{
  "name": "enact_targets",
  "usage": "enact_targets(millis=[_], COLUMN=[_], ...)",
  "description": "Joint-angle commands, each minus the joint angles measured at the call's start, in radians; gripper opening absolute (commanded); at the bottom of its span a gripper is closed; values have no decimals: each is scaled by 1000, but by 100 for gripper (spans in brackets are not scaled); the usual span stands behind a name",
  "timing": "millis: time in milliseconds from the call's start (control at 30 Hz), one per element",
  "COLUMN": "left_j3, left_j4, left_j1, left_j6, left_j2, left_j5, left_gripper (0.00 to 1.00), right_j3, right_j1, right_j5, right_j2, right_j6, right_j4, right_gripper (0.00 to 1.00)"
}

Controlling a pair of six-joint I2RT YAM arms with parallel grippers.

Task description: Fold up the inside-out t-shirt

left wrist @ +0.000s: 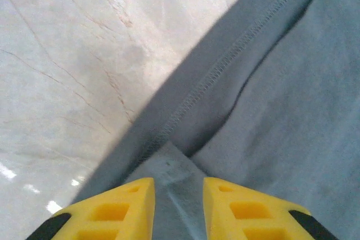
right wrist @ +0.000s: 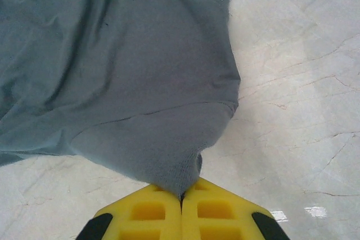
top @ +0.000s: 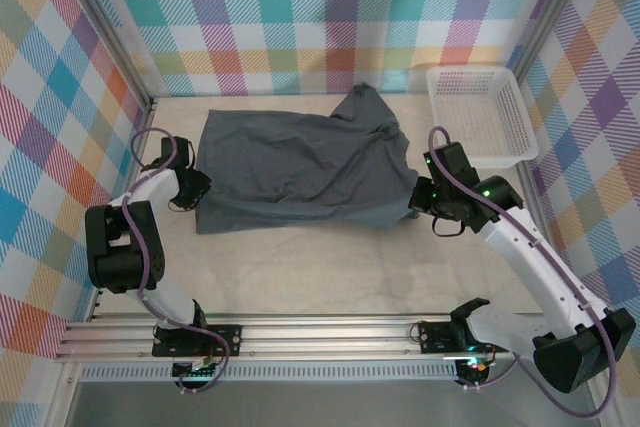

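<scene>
Shirt (top: 300, 172) held at one end.
My right gripper (right wrist: 181, 198) clamps its edge; my left gripper (left wrist: 179, 195) stands slightly parted, hem loose between.

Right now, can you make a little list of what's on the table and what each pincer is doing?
t-shirt: dark grey, spread across the table, rumpled at its right end
left pincer: open, shirt hem between its fingers
right pincer: shut on the shirt's right edge
basket: white mesh, empty, far right corner
</scene>
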Motion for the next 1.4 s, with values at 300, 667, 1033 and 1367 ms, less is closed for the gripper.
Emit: enact_targets(millis=[300, 667, 1033, 1367], left_j3=[-176, -200, -225, -261], left_j4=[1, 151, 161, 62], left_j1=[24, 30, 34, 35], left_j6=[9, -3, -11, -1], left_j2=[-155, -87, -99, -208], left_j5=[21, 105, 172, 143], left_gripper=[47, 44, 27, 24], right_j3=[4, -2, 0, 1], right_j1=[-9, -9, -9, -10], right_j5=[-41, -42, -50, -59], right_j2=[24, 7, 15, 29], right_j6=[-5, 4, 3, -4], right_j4=[46, 34, 38, 45], right_gripper=[0, 0, 0, 0])
